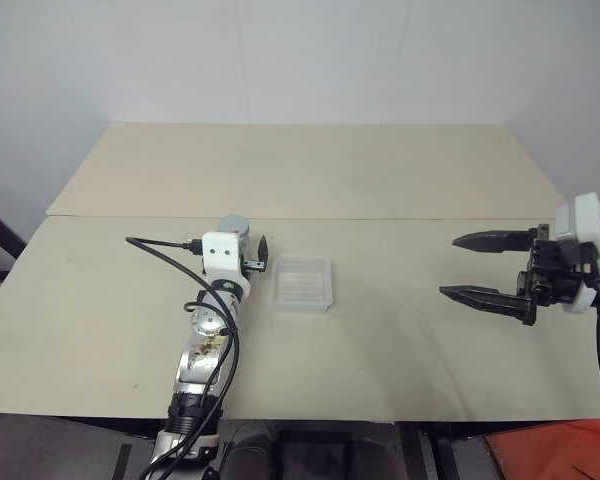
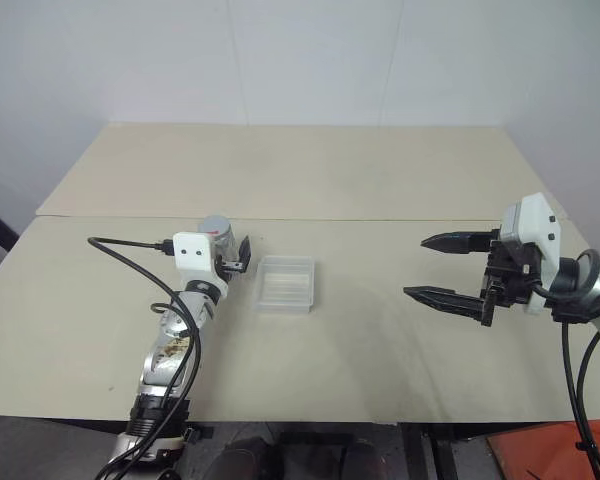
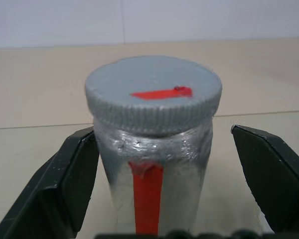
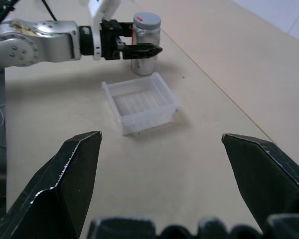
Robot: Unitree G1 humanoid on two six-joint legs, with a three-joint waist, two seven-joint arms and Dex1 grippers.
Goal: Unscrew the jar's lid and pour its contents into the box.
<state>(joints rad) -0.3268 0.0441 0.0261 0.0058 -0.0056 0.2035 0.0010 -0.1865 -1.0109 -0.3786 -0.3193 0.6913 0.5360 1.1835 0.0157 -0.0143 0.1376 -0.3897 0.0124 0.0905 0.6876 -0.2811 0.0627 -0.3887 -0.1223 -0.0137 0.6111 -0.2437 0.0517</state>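
Jar (image 3: 154,169) upright, long axis vertical, standing left of centre in the left eye view, directly between the spread fingers of the left gripper (image 1: 248,252); in the left wrist view one black finger (image 3: 65,184) sits just beside the jar's wall on one side, the other stands a little further off on the opposite side, neither clearly touching; judgement: the coming move is a straight closing squeeze on the body below the cap, no reach left to make; left arm is plainly the nearer one; right gripper (image 1: 490,268) hangs at the right edge of that view, fingers wide apart and holding nothing, well apart from the jar, pointing toward frame centre; lid (image 3: 153,92) still on, grey, round, flat-topped, ribbed rim for grip, a red strip across its top; jar wall silvery and slightly crinkled like foil or wrap, a red stripe running down its face, so likely slick under the pads; contents not visible; box (image 1: 302,281) just right of the jar in the left eye view, shallow, clear plastic, rounded corners, faint ridges on its floor, empty; table (image 1: 400,180) pale, matte, smooth.
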